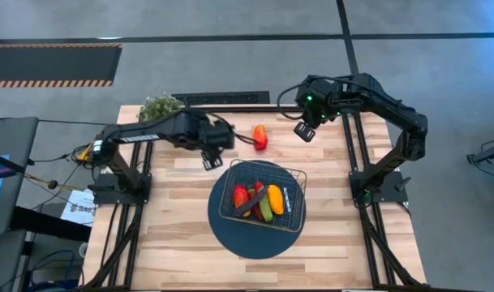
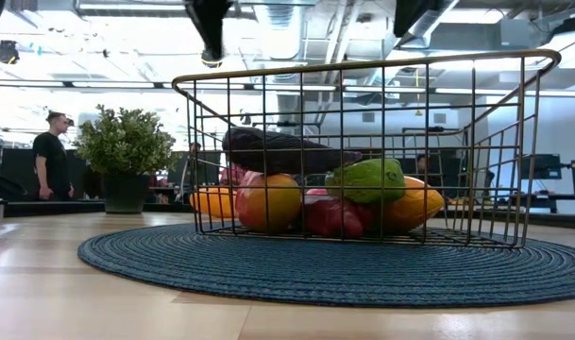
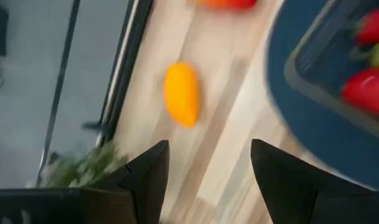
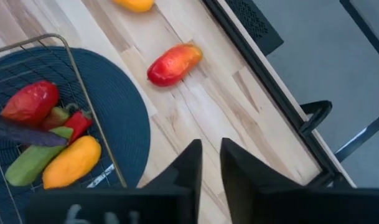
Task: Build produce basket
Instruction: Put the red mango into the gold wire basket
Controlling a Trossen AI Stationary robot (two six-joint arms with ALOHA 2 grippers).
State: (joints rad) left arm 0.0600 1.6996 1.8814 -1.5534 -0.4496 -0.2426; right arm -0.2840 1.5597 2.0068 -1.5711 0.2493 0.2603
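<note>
Pale wood-plank table (image 1: 182, 243) carries a round dark-blue mat (image 1: 230, 235); grey floor (image 1: 230, 57) around.

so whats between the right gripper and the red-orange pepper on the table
Only bare table between right gripper and red-orange pepper; seen in the right wrist view.

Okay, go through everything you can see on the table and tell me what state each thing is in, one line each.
basket: upright on the mat, part filled with produce.
mat: flat under the basket.
red-orange pepper: loose on the table, outside the basket.
orange pepper: loose on the table, outside the basket.
potted plant: upright at the table's far edge.
left gripper: fingers open, empty.
right gripper: fingers slightly apart, empty.
</note>
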